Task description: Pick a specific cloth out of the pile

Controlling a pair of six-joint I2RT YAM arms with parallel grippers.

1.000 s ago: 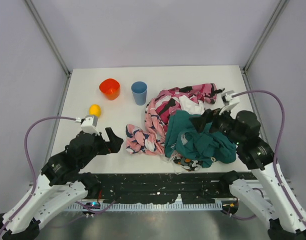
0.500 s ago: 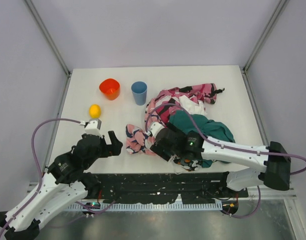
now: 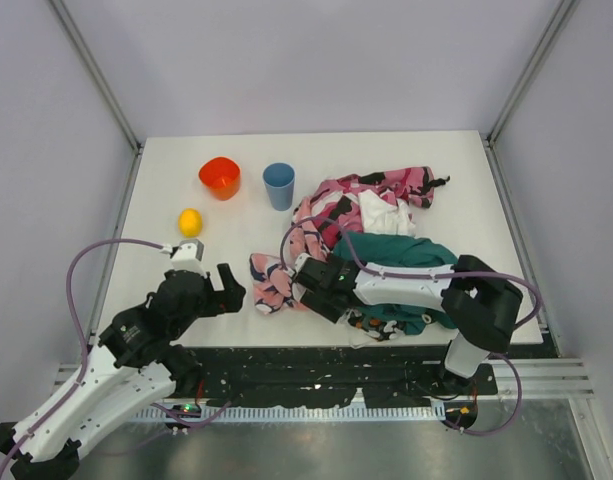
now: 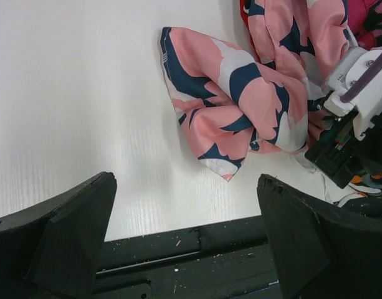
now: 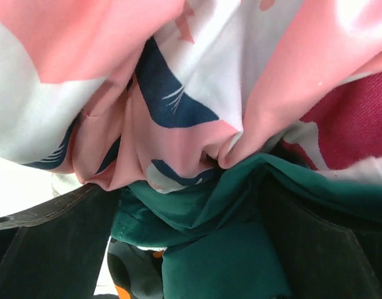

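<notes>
The pile (image 3: 381,250) lies right of the table's centre: a teal garment (image 3: 401,255), a pink patterned cloth (image 3: 271,282), a white one (image 3: 384,212) and an orange-black one (image 3: 371,322). Of the red cloth I see only a thin sliver (image 4: 243,9) beside the pink cloth at the top of the left wrist view; the rest is hidden. My right gripper (image 3: 308,283) is open and pushed into the pile's left front, with teal fabric (image 5: 215,249) between its jaws under pink folds (image 5: 178,124). My left gripper (image 3: 229,287) is open and empty (image 4: 187,212), left of the pink cloth (image 4: 234,99).
An orange cup (image 3: 219,177), a blue cup (image 3: 279,185) and a yellow egg-shaped object (image 3: 190,221) stand at the back left. The black front rail (image 4: 197,249) runs just below my left gripper. The right arm (image 3: 416,285) lies across the pile's front.
My right arm has swung from the pile's right side across its front to its left edge, burying the gripper in the cloth. The pink cloth's end shifted slightly. The left arm barely moved.
</notes>
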